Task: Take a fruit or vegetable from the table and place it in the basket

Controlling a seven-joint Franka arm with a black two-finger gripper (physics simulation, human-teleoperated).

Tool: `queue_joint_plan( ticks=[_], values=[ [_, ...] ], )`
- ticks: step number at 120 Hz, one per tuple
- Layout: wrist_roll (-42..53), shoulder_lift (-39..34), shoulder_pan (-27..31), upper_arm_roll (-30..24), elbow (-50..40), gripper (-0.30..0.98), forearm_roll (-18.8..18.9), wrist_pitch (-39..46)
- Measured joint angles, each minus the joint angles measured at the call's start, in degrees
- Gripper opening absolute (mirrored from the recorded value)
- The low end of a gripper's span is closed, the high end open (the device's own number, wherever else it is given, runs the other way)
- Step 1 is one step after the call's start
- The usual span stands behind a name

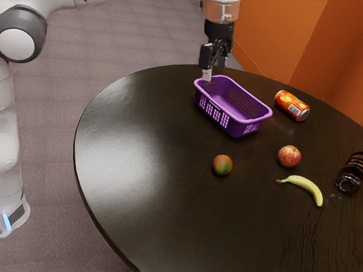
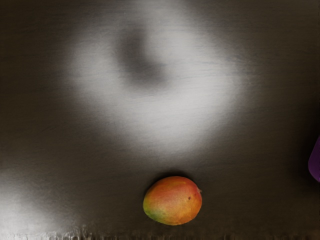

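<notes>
Two fingers of the gripper (image 1: pixel 215 68) are standing apart; mango (image 2: pixel 172 201) lying below; basket (image 1: pixel 231 124) resting near the far edge of the table (image 1: pixel 130 141).

On the bench (image 1: pixel 136 215), the basket (image 1: pixel 245 128) stands toward the far side. The can (image 1: pixel 291 105) lies on its side, near the basket, toward the exterior view's right. On the near side of the basket, apart from it, is the mango (image 1: pixel 222 165). The apple (image 1: pixel 289 156) sits to the mango's right in the exterior view, with the banana (image 1: pixel 306 185) just nearer. The bottle (image 1: pixel 353 168) is at the exterior view's far right, beyond the banana's right.
</notes>
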Motion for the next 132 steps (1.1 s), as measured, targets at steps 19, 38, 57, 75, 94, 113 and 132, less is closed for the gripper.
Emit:
queue_joint_plan(
  ticks=[19, 38, 57, 75, 94, 113, 132],
  values=[
    [-1.11, -0.46, -2.06, 0.09, 0.74, 0.69, 0.09, -0.86],
    [4.58, 1.59, -2.62, 0.47, 0.65, 0.69, 0.08, -1.25],
    [20.4, 5.78, -2.06, -1.26, 0.67, 0.69, -0.25, -1.38],
    [33.94, 4.66, -11.57, -0.55, -4.67, 0.69, -0.49, -0.07],
    [45.34, -7.57, -16.05, 1.47, -26.78, 0.69, -0.94, 10.03],
    [54.89, -8.4, -14.91, 3.07, -31.72, 0.69, -0.66, 17.39],
    [63.96, -1.86, -13.26, 5.03, -24.79, 0.69, -0.42, 20.81]
  ],
)
